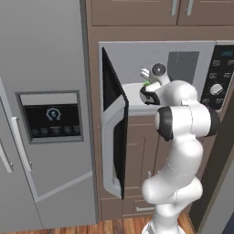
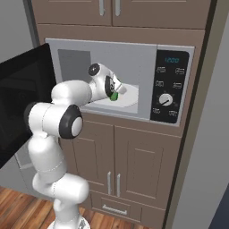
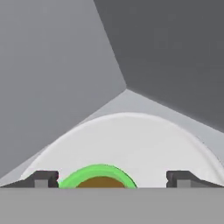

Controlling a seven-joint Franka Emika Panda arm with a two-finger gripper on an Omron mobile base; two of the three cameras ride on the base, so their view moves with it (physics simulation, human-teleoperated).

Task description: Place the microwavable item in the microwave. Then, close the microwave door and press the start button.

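1. The green cup (image 3: 98, 177) is seen standing upright on the white turntable (image 3: 140, 144) inside the microwave (image 2: 134, 58), near the front of the cavity. Brown contents are visible within its rim in the hand view.
2. The tool (image 3: 111, 179) is spread wide: one fingertip stands left of the cup and the other well to its right, and nothing is pinched. Contact between the left fingertip and the cup wall cannot be settled.
3. In the right base view the cup is glimpsed as a green patch just under the hand, over the turntable.
4. Handling judgement: the cup is judged light and fairly stiff, with a smooth tapered wall that could slip downward out of a loose pinch. It looks easily tipped, and the open top means a tilt could spill the contents.
5. If a re-grip were needed, hold is best taken across the upper wall just below the rim, where the taper is widest, with the cup kept upright.
6. The placing step is judged done. The microwave door (image 1: 114, 123) stands swung open; its vertical handle (image 1: 106, 151) is the stiff, broad part to be pushed.
7. The black control panel (image 2: 170, 87) is untouched.
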